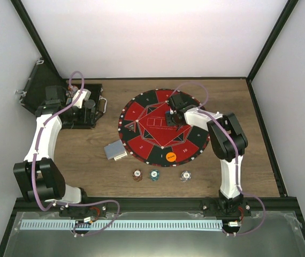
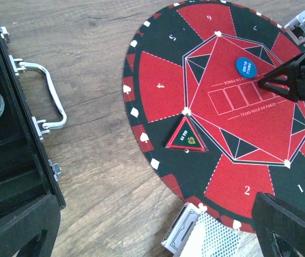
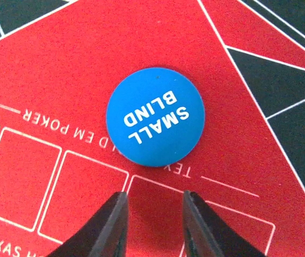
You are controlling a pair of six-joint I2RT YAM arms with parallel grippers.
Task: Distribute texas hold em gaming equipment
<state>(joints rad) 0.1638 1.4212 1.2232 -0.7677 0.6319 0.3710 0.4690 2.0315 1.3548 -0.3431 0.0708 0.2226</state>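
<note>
A blue "small blind" disc button (image 3: pixel 155 123) lies flat on the red centre of the round poker mat (image 1: pixel 142 112). My right gripper (image 3: pixel 153 202) hovers just short of it, open with a narrow gap and nothing between its fingers. The orange disc button (image 1: pixel 170 157) rests on the mat's near rim. A deck of grey-blue-backed cards (image 1: pixel 115 151) sits at the mat's left edge. Three poker chips, brown (image 1: pixel 137 174), teal (image 1: pixel 154 174) and white (image 1: pixel 185 175), lie in a row on the wood in front. My left gripper (image 1: pixel 83 110) stands open and empty above the case.
A black hinged case (image 2: pixel 13 160) with a metal handle (image 2: pixel 48 96) lies open at the table's far left. A small triangular all-in marker (image 2: pixel 187 137) sits on the mat's left part. Dark frame posts border both sides of the table.
</note>
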